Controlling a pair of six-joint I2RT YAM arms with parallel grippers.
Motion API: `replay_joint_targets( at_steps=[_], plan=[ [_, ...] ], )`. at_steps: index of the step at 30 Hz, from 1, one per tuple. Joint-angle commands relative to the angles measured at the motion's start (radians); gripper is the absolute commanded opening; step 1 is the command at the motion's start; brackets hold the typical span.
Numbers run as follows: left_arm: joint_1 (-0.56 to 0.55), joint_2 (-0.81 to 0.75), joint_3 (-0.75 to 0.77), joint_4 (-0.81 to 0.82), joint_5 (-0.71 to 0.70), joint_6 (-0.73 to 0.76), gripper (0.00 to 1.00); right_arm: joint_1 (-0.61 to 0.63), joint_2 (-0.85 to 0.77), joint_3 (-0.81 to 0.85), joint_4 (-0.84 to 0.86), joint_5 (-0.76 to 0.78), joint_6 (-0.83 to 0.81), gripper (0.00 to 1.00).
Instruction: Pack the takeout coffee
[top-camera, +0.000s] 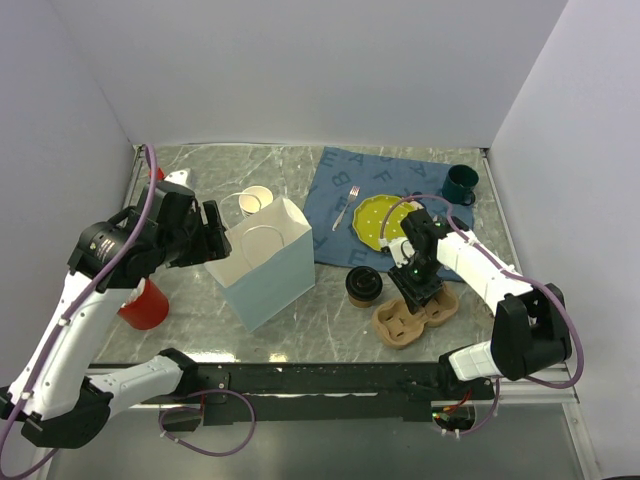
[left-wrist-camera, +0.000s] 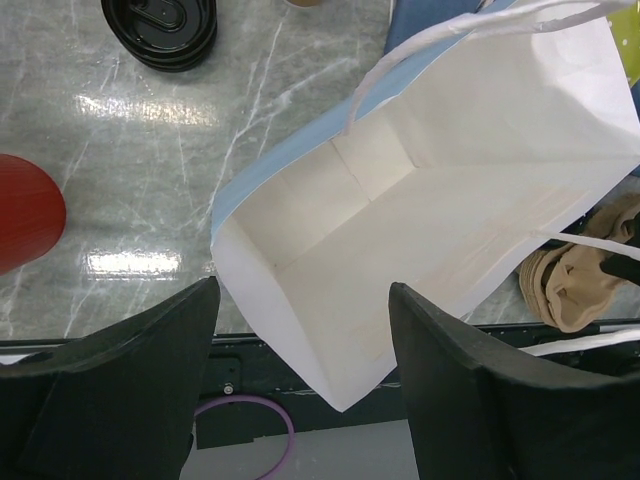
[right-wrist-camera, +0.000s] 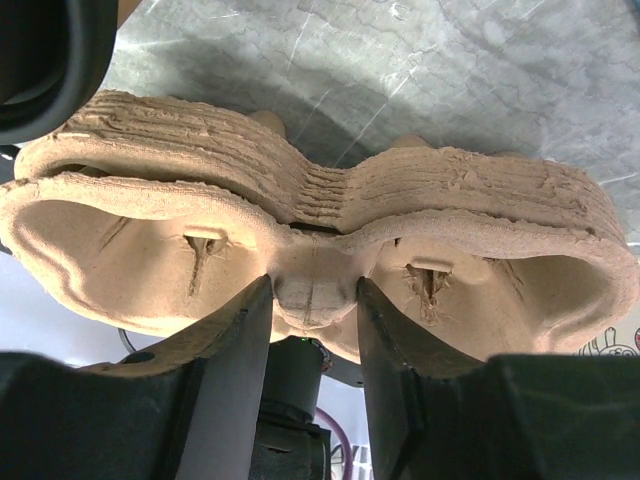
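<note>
Setting: a grey marbled bench (top-camera: 325, 325) with white walls on three sides.

Takeout coffee: a brown paper cup with a round black lid (top-camera: 365, 285). It stands upright near the middle of the bench, just near of the blue cloth's edge. The paper bag is on its left and the cup carrier on its right. It is outside the bag, and neither gripper touches it.

Paper bag: light blue outside and white inside (top-camera: 268, 268), with white cord handles. It stands open, left of centre.

Left gripper: its jaws (left-wrist-camera: 300, 300) are wide and hold nothing. It hangs over the left rim of the bag, and the bag's open mouth shows between its two black fingers.

Right gripper: its jaws (right-wrist-camera: 312, 320) stand narrow, one finger on each side of the cup carrier's middle neck. I cannot tell whether they pinch it.

Cup carrier: tan moulded pulp with two wells (top-camera: 400, 325), at the near right, just beside the coffee. Seen from the right wrist, its rim looks layered.

Red cup: at the near left (top-camera: 145, 305), partly under the left arm.

Cream paper cups: just beyond the far side of the bag (top-camera: 255, 200).

Blue cloth: printed with letters, at the far right (top-camera: 400, 175). It carries a yellow dotted plate (top-camera: 375, 215) and a fork (top-camera: 345, 207).

Dark green mug: at the cloth's far right corner (top-camera: 460, 183).
</note>
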Motion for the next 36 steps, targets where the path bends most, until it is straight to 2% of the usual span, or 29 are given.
replay_joint_targets(
  at_steps=[1, 5, 28, 36],
  plan=[
    [-0.010, -0.003, 0.043, -0.007, -0.036, 0.019, 0.75, -0.005, -0.028, 0.031, -0.017, -0.005, 0.015, 0.42],
    [-0.018, -0.003, 0.046, -0.007, -0.037, 0.019, 0.75, -0.004, -0.045, 0.045, -0.032, 0.010, 0.021, 0.38],
    [-0.023, -0.007, 0.064, -0.016, -0.050, 0.016, 0.76, -0.005, -0.029, 0.146, -0.123, 0.064, 0.018, 0.37],
    [-0.023, 0.005, 0.077, -0.027, -0.054, 0.013, 0.76, -0.005, -0.035, 0.264, -0.207, 0.130, 0.053, 0.37]
  ],
)
